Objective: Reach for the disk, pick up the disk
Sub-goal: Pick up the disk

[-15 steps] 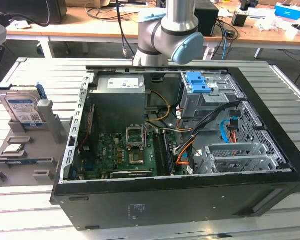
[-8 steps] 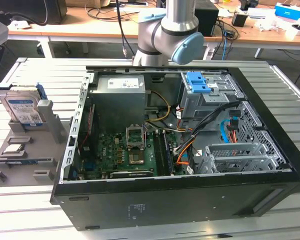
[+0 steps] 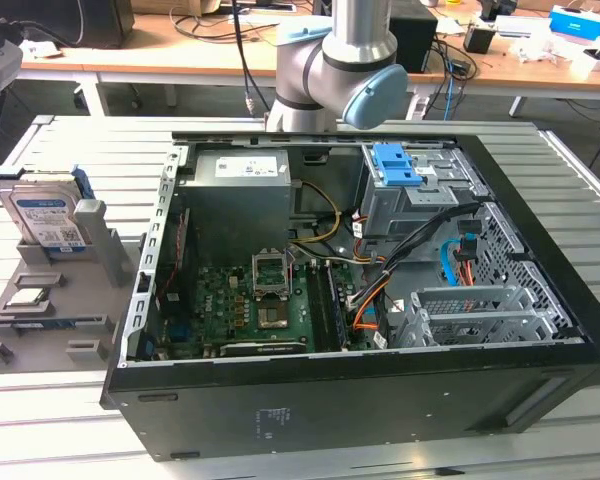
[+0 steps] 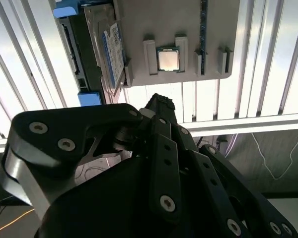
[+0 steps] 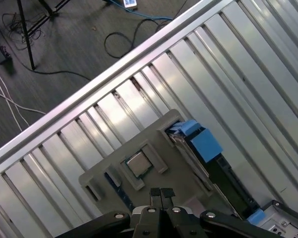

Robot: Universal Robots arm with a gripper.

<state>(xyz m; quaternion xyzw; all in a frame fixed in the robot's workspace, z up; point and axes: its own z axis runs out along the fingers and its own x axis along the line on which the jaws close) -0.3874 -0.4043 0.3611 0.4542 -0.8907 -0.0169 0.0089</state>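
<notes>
Nearest the lens, the claw (image 5: 161,191) was fully closed and empty, aimed at the grey holder (image 5: 154,131) on the worktop (image 5: 228,64) where the disk (image 3: 45,215) stood on edge beside the processor chip (image 5: 137,163); descending unopened, it could strike the disk or the chip.

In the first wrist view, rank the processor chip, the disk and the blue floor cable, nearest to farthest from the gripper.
1. Processor chip, on the tray, by the gripper.
2. Disk, upright beside the chip.
3. Blue cable, on the floor beyond the table.
</notes>
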